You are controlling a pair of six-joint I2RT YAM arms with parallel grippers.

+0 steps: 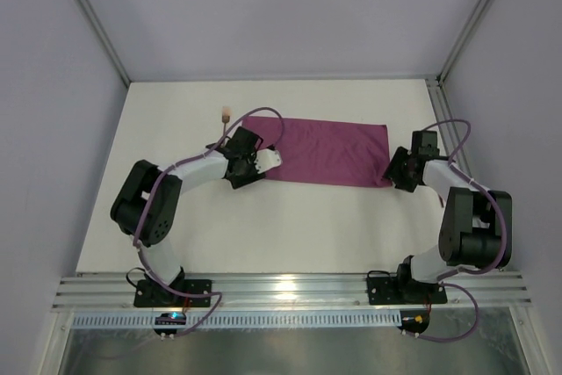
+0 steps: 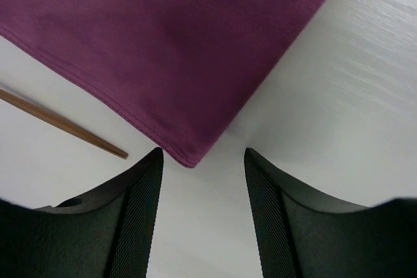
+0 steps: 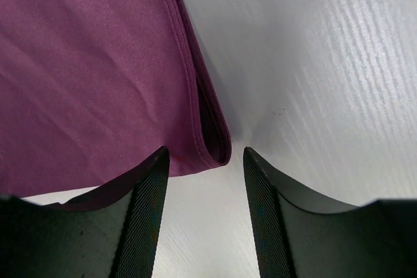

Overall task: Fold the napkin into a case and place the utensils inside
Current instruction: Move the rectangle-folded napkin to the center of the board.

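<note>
**Surface and enclosure.** The desk [image 1: 307, 226] is white and matt. Pale lavender walls [image 1: 263, 15] close it in on the left, far and right sides, with metal frame posts [image 1: 92, 19] at the far corners. A slotted aluminium rail [image 1: 290, 292] runs along the near edge and carries both arm bases.

**Count.**
- Napkin [image 1: 325, 151]: one, magenta-purple, folded to a long rectangle, lying flat on the far middle of the desk. The right wrist view shows two layers joined at a fold.
- Utensils [image 1: 226, 114]: two are visible, one on the desk just beyond the napkin's far left corner, the other a dark reddish stick partly hidden under the right arm at the desk's right edge.
- Hands: two. The left hand [image 1: 262, 164] is at the napkin's near left corner, its fingers spread with nothing between them. The right hand [image 1: 393, 175] is at the near right corner, also spread and holding nothing. In each wrist view the cloth corner lies just ahead of the gap.

**Limits of view.** From above, the left utensil shows only as a pale head on a short brown stem. The left wrist view shows a thin copper-brown shaft cut off by the left edge.
</note>
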